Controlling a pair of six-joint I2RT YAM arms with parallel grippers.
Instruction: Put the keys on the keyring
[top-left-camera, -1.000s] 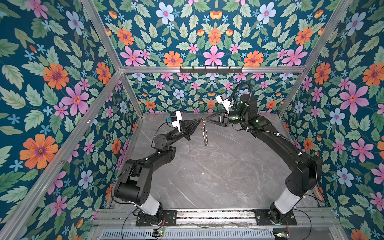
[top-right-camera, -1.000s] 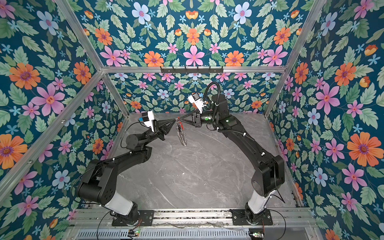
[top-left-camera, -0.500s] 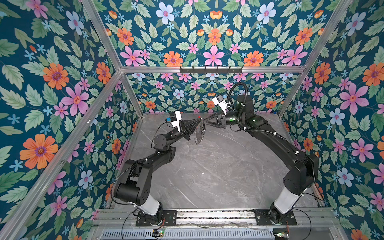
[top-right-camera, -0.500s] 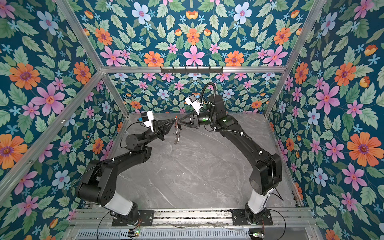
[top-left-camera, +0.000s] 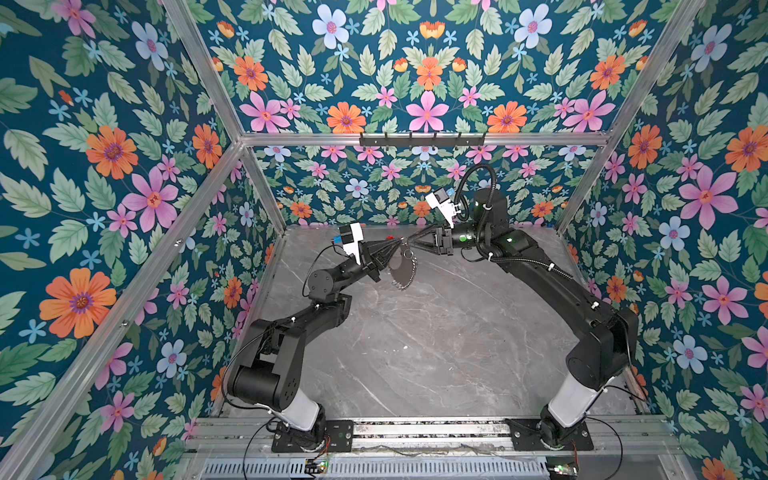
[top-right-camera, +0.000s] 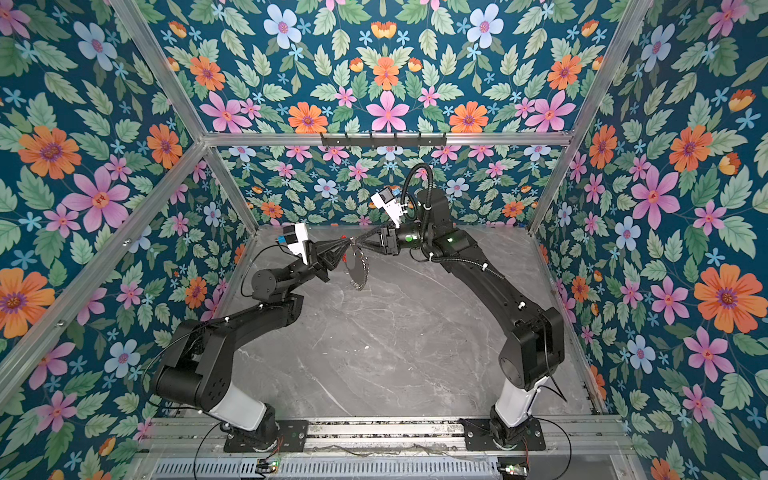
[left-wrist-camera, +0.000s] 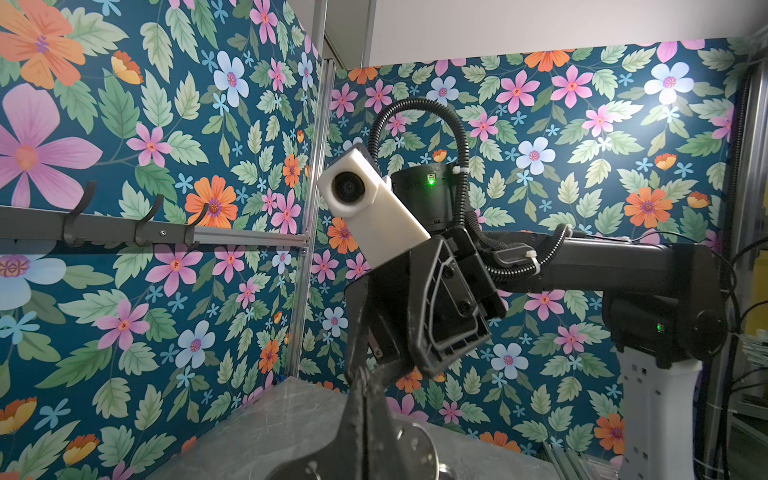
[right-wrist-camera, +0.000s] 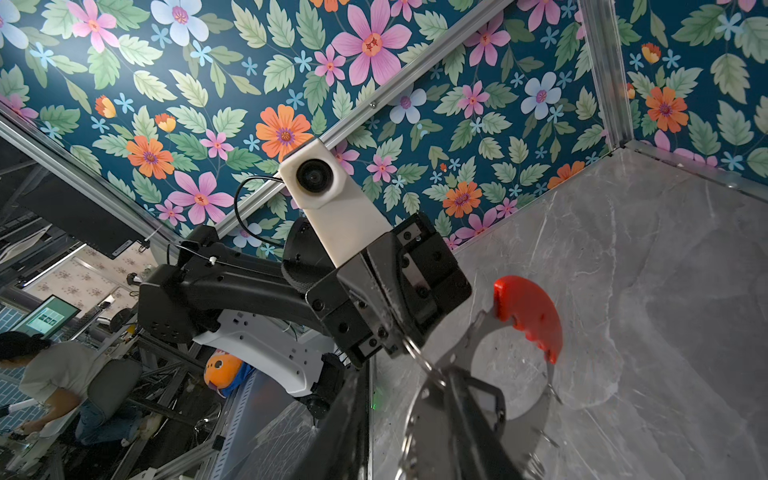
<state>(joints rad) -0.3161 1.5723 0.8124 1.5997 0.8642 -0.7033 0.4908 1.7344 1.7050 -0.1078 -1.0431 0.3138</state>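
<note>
- Grey and flat, the keyring (top-left-camera: 401, 270) hangs on edge from my left gripper (top-left-camera: 394, 249). Its fingers are pressed tight onto the upper rim, above the marble table (top-left-camera: 436, 340) near the back of the cell.
- On the rim just beside that grip sits the red curved piece (right-wrist-camera: 528, 311). Small silver loops (top-right-camera: 360, 284) fringe the lower rim in both top views.
- My right gripper (top-left-camera: 402, 240) faces it from the opposite side, almost tip to tip with the left. From its own wrist camera its fingers (right-wrist-camera: 473, 428) stand a little apart.
- Of the keys (right-wrist-camera: 420, 358) I see only the little silver split ring, at the keyring's rim right by the left fingertips. I cannot make out the black tag, nor tell whether the ring is threaded on.
- For writing, a monitor (right-wrist-camera: 50, 318) outside the cell shows blocks too small to read.
</note>
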